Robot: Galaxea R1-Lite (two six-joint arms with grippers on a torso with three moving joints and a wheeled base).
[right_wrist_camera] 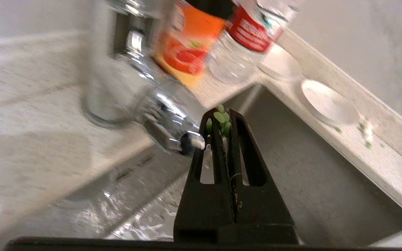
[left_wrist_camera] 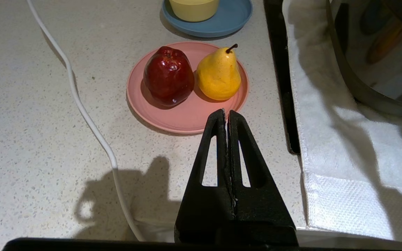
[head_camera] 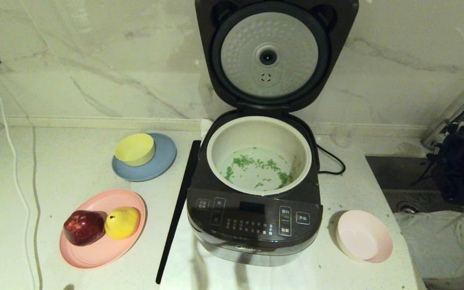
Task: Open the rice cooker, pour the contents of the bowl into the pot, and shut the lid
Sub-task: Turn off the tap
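Cooker [head_camera: 256, 217] stands mid-counter, lid [head_camera: 274, 56] up; only closing it remains, I judge. Pot [head_camera: 216, 155] inside holds the green bits [head_camera: 256, 167]. Bowl [head_camera: 363, 235], emptied, sits just right of the cooker. Right gripper [right_wrist_camera: 224, 116], closed with bits stuck on, hovers over the sink [right_wrist_camera: 309, 181]. Left gripper [left_wrist_camera: 226, 115] is closed near a pink plate [left_wrist_camera: 187, 118].

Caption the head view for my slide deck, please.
Cooker lid up, green bits in pot, pink bowl empty beside it.

Dark grey rice cooker [head_camera: 256, 225], cream pot [head_camera: 216, 155], green contents [head_camera: 256, 165], pale pink bowl [head_camera: 363, 235]
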